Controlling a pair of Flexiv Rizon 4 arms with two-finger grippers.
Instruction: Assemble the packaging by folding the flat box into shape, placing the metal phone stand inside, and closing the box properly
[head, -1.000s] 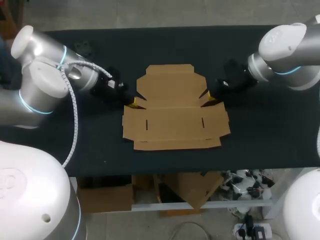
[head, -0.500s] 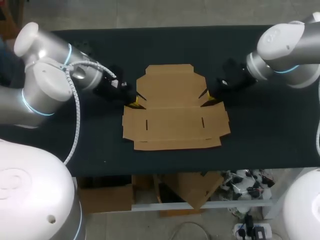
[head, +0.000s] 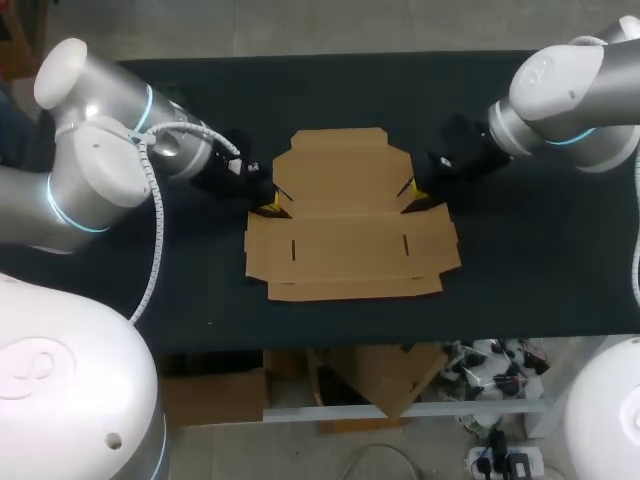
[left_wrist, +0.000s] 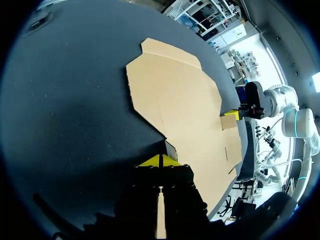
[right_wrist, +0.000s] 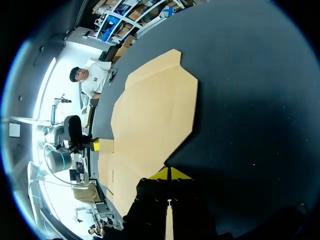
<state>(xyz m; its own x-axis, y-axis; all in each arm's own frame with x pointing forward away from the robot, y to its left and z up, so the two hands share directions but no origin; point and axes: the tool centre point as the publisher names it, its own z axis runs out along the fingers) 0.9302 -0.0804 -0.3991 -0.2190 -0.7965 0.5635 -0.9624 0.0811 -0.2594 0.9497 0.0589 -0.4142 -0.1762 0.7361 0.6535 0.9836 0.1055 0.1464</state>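
The flat cardboard box (head: 345, 215) lies unfolded in the middle of the black table (head: 530, 260). My left gripper (head: 269, 206) sits low at the notch on the box's left edge, yellow tips pressed together. My right gripper (head: 411, 194) sits at the matching notch on the right edge, also shut. In the left wrist view the shut tips (left_wrist: 161, 161) meet the cardboard (left_wrist: 185, 95) at its notch corner, with the right gripper (left_wrist: 231, 114) across the sheet. In the right wrist view the shut tips (right_wrist: 170, 174) touch the cardboard (right_wrist: 150, 115) corner. No phone stand is clearly visible.
A small dark object (left_wrist: 42, 21) lies near the table's far left corner. Bare black tabletop surrounds the cardboard on all sides. The table's front edge (head: 350, 335) runs just below the sheet's near flap.
Both grippers stay at the box's side notches. My left arm's elbow has swung slightly away and toward the middle; the right arm has shifted a little leftward. The cardboard has not moved.
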